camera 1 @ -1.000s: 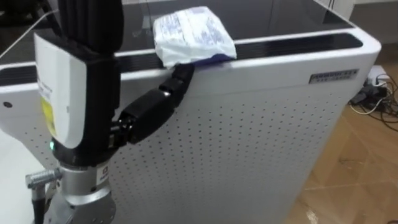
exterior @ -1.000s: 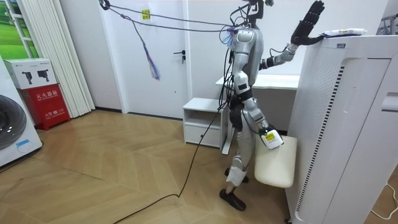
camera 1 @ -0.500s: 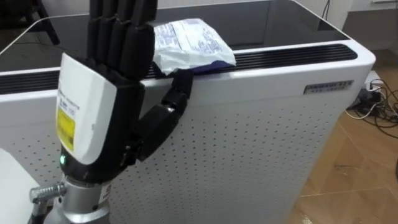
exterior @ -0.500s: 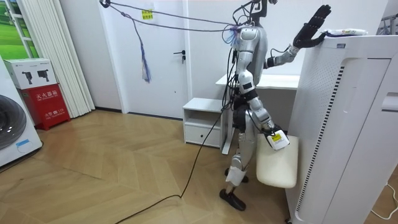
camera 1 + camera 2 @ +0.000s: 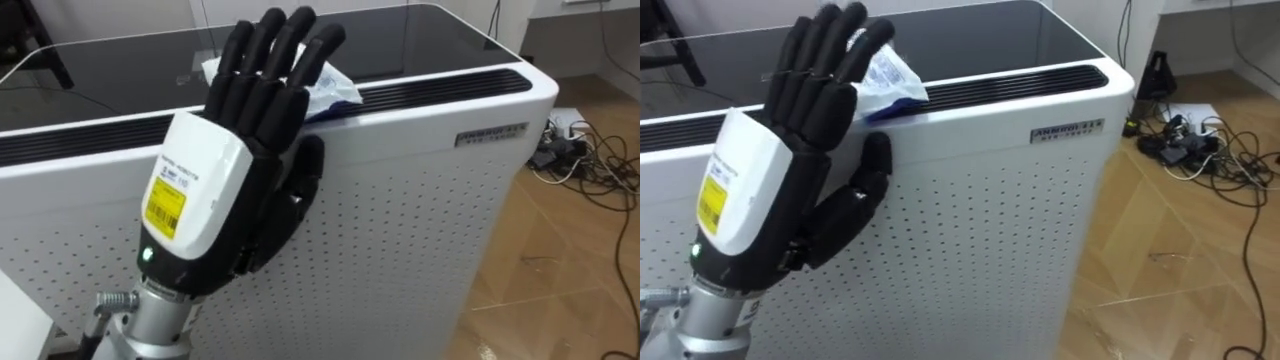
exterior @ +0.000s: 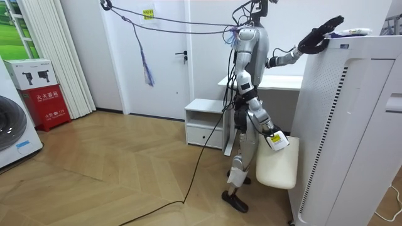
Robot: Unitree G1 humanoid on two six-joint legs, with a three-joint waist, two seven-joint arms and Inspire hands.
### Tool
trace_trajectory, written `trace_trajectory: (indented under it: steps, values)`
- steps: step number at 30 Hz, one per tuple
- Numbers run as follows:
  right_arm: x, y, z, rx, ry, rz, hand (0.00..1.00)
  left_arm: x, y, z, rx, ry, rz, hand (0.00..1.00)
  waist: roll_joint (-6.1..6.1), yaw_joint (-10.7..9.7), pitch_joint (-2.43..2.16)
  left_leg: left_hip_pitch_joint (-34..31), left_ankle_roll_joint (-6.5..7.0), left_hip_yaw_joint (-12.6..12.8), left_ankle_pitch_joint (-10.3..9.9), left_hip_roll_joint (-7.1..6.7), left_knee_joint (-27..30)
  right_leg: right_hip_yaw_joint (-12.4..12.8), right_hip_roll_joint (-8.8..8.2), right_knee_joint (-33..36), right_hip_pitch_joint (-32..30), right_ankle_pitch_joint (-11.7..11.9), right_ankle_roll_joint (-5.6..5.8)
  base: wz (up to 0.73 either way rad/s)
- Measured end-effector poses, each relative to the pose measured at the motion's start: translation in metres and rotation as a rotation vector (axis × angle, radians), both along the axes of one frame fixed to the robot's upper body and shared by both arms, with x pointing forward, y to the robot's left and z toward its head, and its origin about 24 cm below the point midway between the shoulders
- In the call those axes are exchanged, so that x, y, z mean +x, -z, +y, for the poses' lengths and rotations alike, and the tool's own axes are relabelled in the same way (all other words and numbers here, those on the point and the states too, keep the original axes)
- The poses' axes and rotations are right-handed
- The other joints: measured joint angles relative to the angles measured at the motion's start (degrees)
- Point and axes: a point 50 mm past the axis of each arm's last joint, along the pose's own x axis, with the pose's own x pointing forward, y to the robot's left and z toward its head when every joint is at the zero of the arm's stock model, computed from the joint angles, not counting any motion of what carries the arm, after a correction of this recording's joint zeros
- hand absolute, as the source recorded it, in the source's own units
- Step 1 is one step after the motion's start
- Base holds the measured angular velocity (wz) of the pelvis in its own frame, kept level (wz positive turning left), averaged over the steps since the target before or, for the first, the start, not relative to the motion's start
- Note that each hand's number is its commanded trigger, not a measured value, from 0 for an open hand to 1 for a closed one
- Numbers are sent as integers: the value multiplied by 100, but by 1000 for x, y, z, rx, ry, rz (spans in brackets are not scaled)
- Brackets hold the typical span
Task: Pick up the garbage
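White cabinet [image 5: 420, 230], dark top. White trash bin beside it, my right hand [image 6: 274, 139] low at the bin, state can't tell. My left hand [image 5: 215, 190] is up at the cabinet's top front edge, fingers straight, gripping nothing. Crumpled wrapper [image 5: 335, 88] lies on that edge, just behind my left fingers.

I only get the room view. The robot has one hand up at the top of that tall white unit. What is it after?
Observer: A crumpled white wrapper with blue print, lying on the top edge of the unit by the slotted vent.
Visitor: Has it grabbed it?
Observer: Not that I can see. The left hand is open, fingers straight, spread in front of the wrapper.
Visitor: What's past the unit?
Observer: Loose cables lying on the wood floor.
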Motion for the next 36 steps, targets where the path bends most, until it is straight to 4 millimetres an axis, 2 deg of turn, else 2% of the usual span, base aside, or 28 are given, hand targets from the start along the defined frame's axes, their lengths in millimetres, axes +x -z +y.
trace_trajectory:
  steps: [1, 3, 6, 14, 31, 34, 36]
  values:
    - [0, 0, -1, -3, -4, 2, 100, 0, 1, 1, -7, 1, 12, 100, -6, -1, 9, 20, 1, 11, 5, 0, -12, 3, -1, 0, 10, 3, 0, -9]
    - [0, -1, -3, -16, -14, 8, 100, 1, 5, 4, -12, -13, 54, 100, 49, -35, -17, 63, 1, 28, 20, -2, -42, -2, -11, 7, 30, 9, -1, -5]
    - [4, -4, -4, -20, -23, -2, 100, 4, 4, 6, -47, -19, 88, 100, 91, -54, -3, 84, -16, 33, 61, -1, -78, 2, -10, 24, 25, 19, -17, 0]
    - [8, -7, -2, -20, -27, -8, 100, 12, -16, 11, -102, 2, 97, 100, 84, -88, 1, 145, -63, 36, 179, -2, -235, 12, 12, -9, 19, 36, -47, 0]
    - [22, -18, 3, -11, -48, -81, 100, 3, -28, 11, -106, 26, 56, 100, 66, -143, 6, 149, -52, 41, 186, 0, -305, -10, 10, -98, 5, 43, -44, 0]
    - [23, -18, 2, -13, -35, -86, 100, 5, -28, 14, -195, 61, 95, 100, 69, -156, 8, 145, -52, -6, 186, 0, -326, -18, 12, -98, 19, 42, -43, 0]
    - [23, -18, 1, -11, -27, -88, 100, 7, -30, 18, -319, 122, 161, 100, 80, -163, 15, 141, -53, 33, 186, 7, -344, -9, 21, -100, 6, 42, -44, 0]
